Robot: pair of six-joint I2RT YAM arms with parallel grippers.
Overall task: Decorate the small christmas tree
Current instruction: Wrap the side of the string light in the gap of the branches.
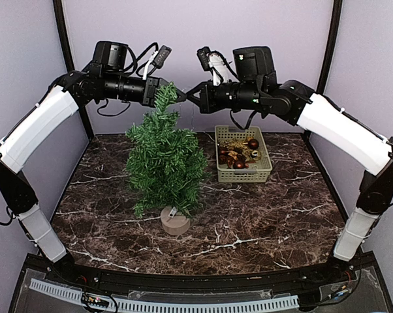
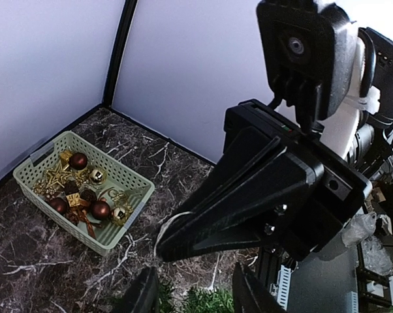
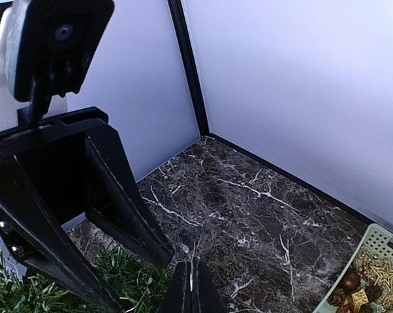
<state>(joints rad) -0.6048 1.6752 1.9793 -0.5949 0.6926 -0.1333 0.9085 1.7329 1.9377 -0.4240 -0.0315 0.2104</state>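
Marble table (image 1: pixel 262 222) | small christmas tree (image 1: pixel 165 163) dark-green, tan base | left tool (image 1: pixel 173 95) parted at treetop | right tool (image 1: pixel 189 96) closed

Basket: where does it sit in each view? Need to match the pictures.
Top external: basket right of centre, just right of the tree.
Left wrist: basket at left, mid-height; tree tips at the bottom edge.
Right wrist: only a corner of the basket, bottom right; tree bottom left.
Shared landmark: the tree.

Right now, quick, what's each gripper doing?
Left gripper: open, jaws apart at the tip of the small christmas tree.
Right gripper: shut on a thin pale thread.
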